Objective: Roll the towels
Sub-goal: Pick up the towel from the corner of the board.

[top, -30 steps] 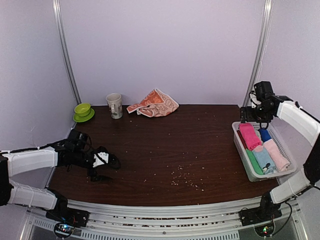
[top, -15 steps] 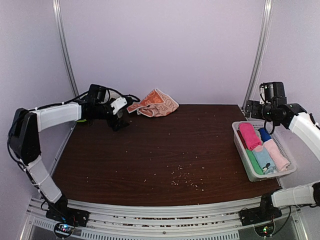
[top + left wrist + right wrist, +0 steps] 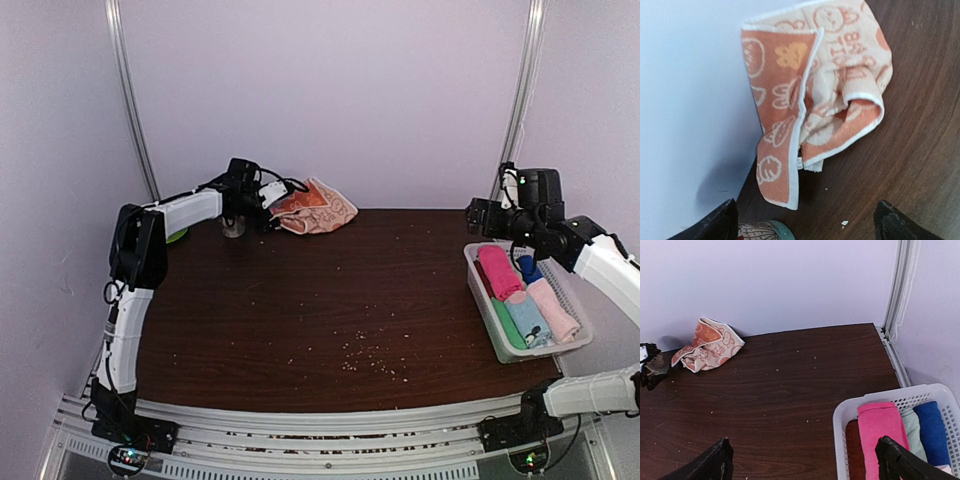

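An orange-peach towel with white bunny prints [image 3: 312,207] lies crumpled against the back wall. In the left wrist view this towel [image 3: 815,95] fills the upper middle of the frame. My left gripper [image 3: 268,196] hovers just left of it, open, with nothing between the fingers [image 3: 715,225]. The hot pink towel [image 3: 498,272] lies rolled in the white basket [image 3: 478,283] at the right. My right gripper [image 3: 484,218] hangs open above the basket's far left corner. In the right wrist view the pink towel [image 3: 882,430] sits below the right finger [image 3: 895,460].
A patterned mug [image 3: 760,231] stands under the left gripper, close to the orange towel's corner. A green cup and saucer [image 3: 178,235] sit behind the left arm. The basket also holds pale pink [image 3: 553,310], light blue [image 3: 527,320], green [image 3: 503,322] and dark blue [image 3: 529,268] rolls. Crumbs dot the brown table.
My left arm has swung from the front left of the table to the back, reaching the orange towel. The right gripper has shifted a little left and up by the basket.
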